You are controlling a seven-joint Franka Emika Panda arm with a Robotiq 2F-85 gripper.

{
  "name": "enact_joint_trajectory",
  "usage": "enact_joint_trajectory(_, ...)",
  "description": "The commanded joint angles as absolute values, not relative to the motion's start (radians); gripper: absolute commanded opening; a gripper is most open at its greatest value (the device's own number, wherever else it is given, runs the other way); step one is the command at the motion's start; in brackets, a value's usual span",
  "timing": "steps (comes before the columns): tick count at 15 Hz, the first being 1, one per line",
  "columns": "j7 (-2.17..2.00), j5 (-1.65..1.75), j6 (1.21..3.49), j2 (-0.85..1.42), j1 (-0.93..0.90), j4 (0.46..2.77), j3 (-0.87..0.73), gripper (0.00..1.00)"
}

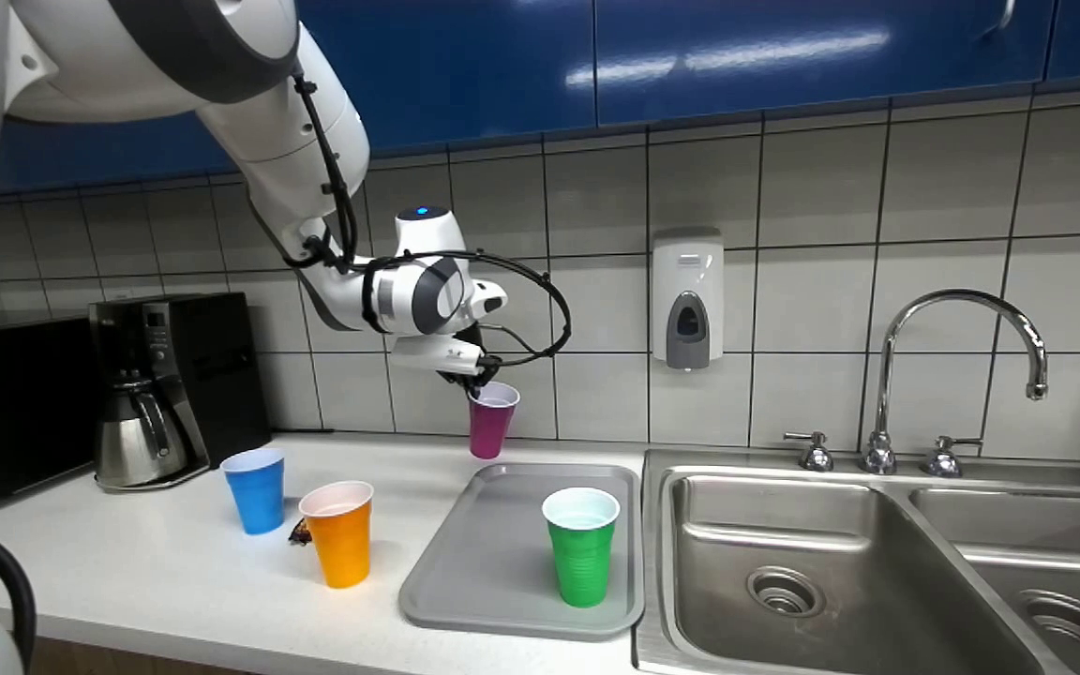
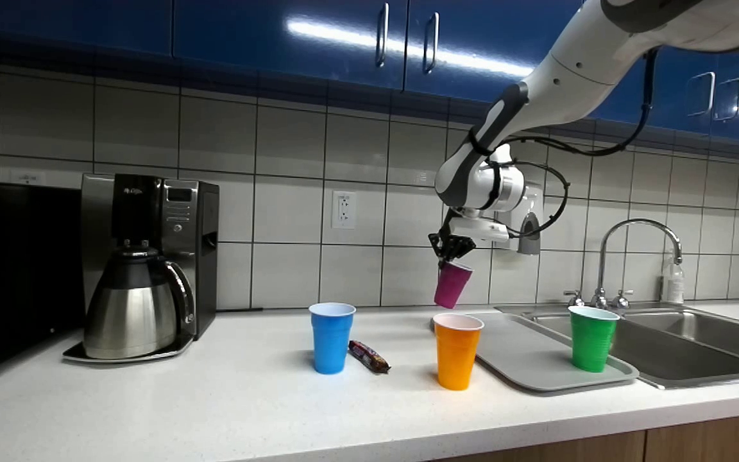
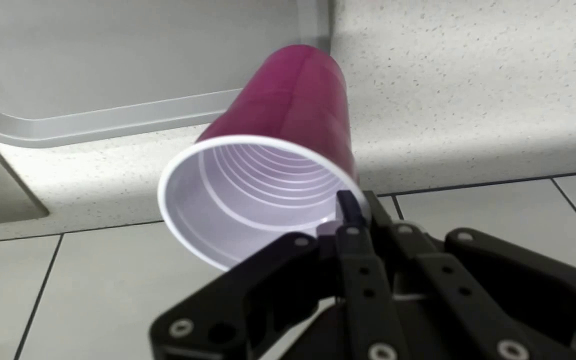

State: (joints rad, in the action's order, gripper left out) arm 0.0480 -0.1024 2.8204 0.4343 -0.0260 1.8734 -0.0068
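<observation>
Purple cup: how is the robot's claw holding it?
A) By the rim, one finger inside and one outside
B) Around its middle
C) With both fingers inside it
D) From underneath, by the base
A: in the wrist view the gripper pinches the wall of the purple cup at the rim, with one finger inside the opening and the other outside.

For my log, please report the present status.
Jaws shut on purple cup. It hangs tilted, in the air. Green cup on tray nearby, not touching.
</observation>
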Motion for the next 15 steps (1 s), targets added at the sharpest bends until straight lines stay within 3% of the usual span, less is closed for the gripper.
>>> enact_joint_trajectory(1,-0.004,-0.059,2.836,0.385,-0.056,1.932,-0.006,0.01)
enact_joint_trajectory(15,-0.039,-0.016,2.846,0.396,-0.15,1.944,0.016,0.01)
